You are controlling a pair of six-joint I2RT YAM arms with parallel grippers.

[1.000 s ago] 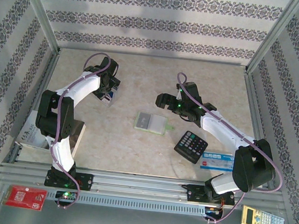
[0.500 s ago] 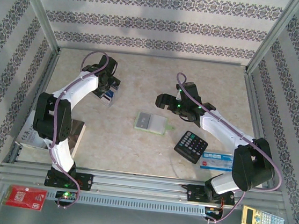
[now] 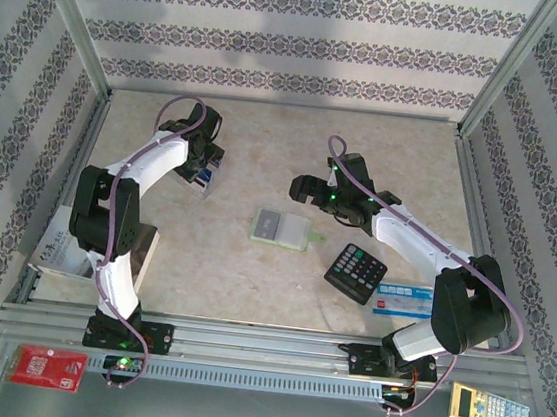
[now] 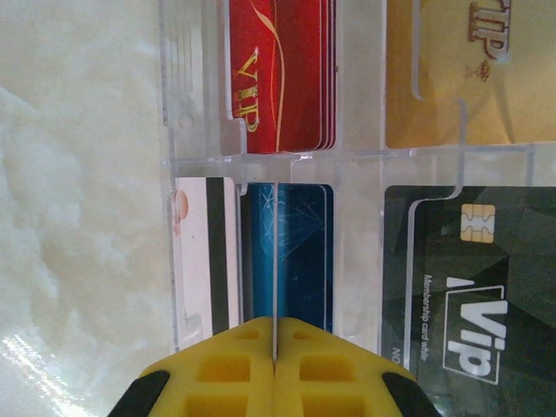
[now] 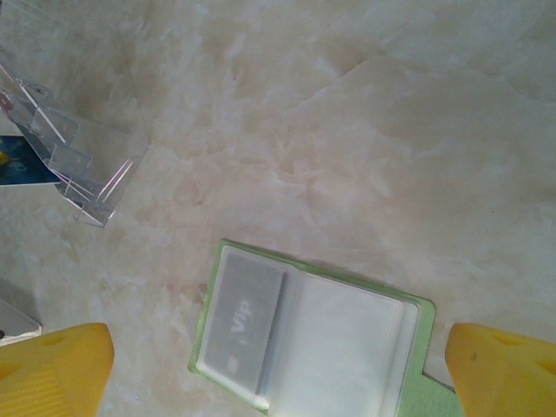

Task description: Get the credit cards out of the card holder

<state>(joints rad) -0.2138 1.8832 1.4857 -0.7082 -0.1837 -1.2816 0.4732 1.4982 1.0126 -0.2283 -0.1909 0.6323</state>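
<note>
The card holder [image 3: 281, 229], a lime-green wallet, lies open in the middle of the table, and its pale sleeves [image 5: 347, 347] face up. A grey credit card marked Vip [image 5: 243, 326] sits in its left sleeve. My right gripper [image 5: 278, 373] hovers over it, open, one yellow fingertip [image 5: 52, 365] on each side; it also appears from above [image 3: 306, 187]. My left gripper [image 4: 274, 326] is shut on a thin credit card [image 4: 274, 261] seen edge-on, over a clear rack [image 4: 356, 156]. Red [image 4: 278, 69], tan [image 4: 469, 69], black [image 4: 469, 278] and blue [image 4: 300, 252] credit cards lie in the rack.
The clear rack [image 3: 207, 175] stands at the back left. A black calculator [image 3: 356, 273] and a blue-and-white box [image 3: 404, 300] lie right of the wallet. Off the table's near edge are a red packet [image 3: 47, 367] and a second calculator [image 3: 490, 412].
The left arm has shifted a little at the rack while keeping its grip. The right arm and the wallet have not moved.
</note>
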